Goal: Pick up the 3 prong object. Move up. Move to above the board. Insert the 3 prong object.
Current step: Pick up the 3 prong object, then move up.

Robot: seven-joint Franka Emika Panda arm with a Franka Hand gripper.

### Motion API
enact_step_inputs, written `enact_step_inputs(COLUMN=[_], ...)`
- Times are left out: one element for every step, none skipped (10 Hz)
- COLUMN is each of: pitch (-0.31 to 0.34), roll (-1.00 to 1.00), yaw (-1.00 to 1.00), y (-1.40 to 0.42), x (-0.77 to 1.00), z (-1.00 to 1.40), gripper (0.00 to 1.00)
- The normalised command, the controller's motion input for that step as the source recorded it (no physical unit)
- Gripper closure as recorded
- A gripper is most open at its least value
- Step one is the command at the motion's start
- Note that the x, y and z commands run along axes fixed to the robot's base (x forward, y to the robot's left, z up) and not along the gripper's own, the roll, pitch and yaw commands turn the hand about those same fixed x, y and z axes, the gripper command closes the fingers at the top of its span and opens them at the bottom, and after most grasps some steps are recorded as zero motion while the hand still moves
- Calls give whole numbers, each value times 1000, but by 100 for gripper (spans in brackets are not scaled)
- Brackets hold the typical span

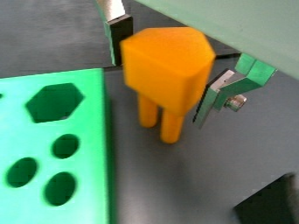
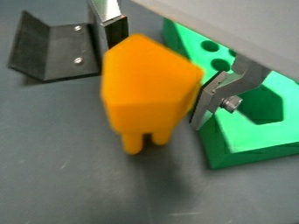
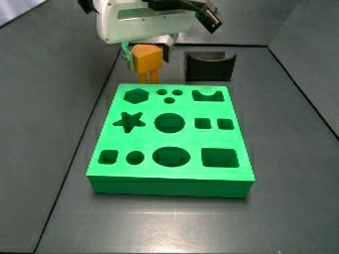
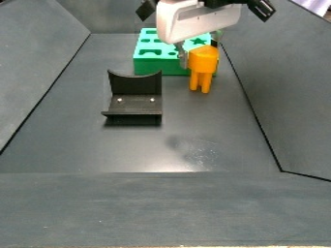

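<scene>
My gripper (image 1: 166, 63) is open around the 3 prong object (image 1: 170, 74), an orange block with legs pointing down. Its silver fingers (image 1: 222, 92) stand open on two opposite sides of the block, as both wrist views show (image 2: 146, 87). The object (image 4: 203, 68) is low down by the dark floor, beside the far edge of the green board (image 3: 169, 134), not over it. I cannot tell whether its legs touch the floor. The board (image 1: 47, 149) has a hexagon hole and round holes near the object. In a side view the gripper (image 3: 149, 48) is around the object (image 3: 149, 63) just beyond the board's far left corner.
The dark fixture (image 4: 134, 97) stands on the floor a short way from the object; it also shows in a wrist view (image 2: 52, 48) and in a side view (image 3: 208, 66). Sloping dark walls enclose the floor on all sides.
</scene>
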Motion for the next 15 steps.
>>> enact_step_inputs(pitch=[17, 0, 0, 0, 0, 0, 0, 0, 0, 0, 0, 0, 0, 0, 0], roll=[0, 0, 0, 0, 0, 0, 0, 0, 0, 0, 0, 0, 0, 0, 0], yaw=[40, 0, 0, 0, 0, 0, 0, 0, 0, 0, 0, 0, 0, 0, 0], y=[131, 0, 0, 0, 0, 0, 0, 0, 0, 0, 0, 0, 0, 0, 0], x=[0, 0, 0, 0, 0, 0, 0, 0, 0, 0, 0, 0, 0, 0, 0], z=[-51, 0, 0, 0, 0, 0, 0, 0, 0, 0, 0, 0, 0, 0, 833], gripper=[0, 100, 100, 100, 100, 100, 100, 100, 100, 100, 100, 100, 100, 100, 100])
